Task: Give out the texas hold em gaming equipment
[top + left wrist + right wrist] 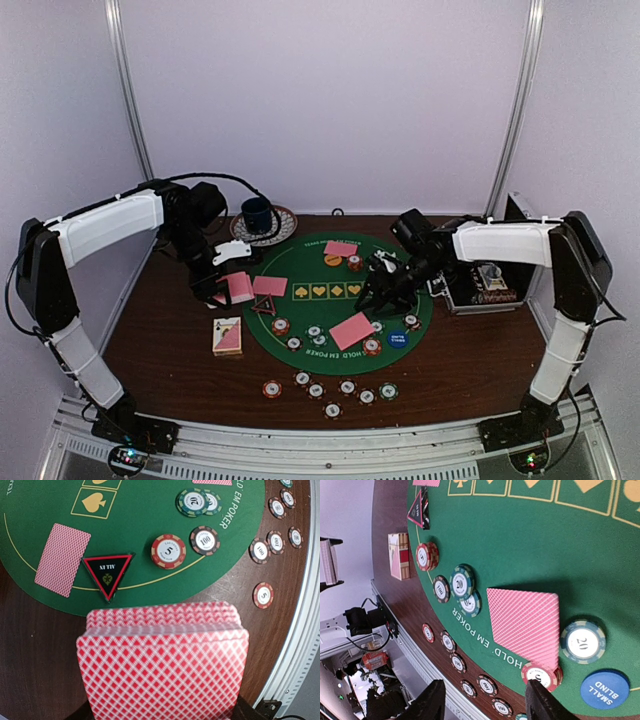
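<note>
Deck (162,665) clamped in L gripper (218,285) (fingers hidden, prob. firm), hanging over mat's (150,525) left edge. R gripper (485,687) wide open, empty, above dealt card (525,625), well right of deck; L nearer.

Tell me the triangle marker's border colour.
Red border on the black triangle marker; left wrist view.

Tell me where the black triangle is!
The triangle lies at the left edge of the green mat in the top view, between a face-down pink card and a red 5 chip.
</note>
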Tool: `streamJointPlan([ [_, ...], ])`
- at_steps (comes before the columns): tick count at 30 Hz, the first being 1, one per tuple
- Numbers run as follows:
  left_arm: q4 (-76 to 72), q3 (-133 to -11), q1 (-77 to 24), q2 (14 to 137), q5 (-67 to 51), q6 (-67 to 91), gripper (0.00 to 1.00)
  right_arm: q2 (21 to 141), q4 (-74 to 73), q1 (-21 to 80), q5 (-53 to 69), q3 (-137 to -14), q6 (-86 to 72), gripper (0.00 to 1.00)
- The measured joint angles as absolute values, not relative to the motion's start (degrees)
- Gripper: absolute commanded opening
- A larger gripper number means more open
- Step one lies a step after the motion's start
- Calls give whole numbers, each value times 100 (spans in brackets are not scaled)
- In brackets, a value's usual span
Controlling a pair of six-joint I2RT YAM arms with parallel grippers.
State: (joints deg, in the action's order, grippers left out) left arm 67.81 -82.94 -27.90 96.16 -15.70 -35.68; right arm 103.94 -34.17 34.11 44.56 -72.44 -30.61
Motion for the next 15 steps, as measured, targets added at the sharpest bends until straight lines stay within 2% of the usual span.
streamJointPlan([
  [9,6785,-8302,-2790,9612,-1619,-3566,0,10073,-3640,3387,4064,-7540,-3148,74],
  [15,6779,-8364,-2790,9609,-1747,-3494,0,10025,-1922,3739,4423,-7404,-4278,78],
])
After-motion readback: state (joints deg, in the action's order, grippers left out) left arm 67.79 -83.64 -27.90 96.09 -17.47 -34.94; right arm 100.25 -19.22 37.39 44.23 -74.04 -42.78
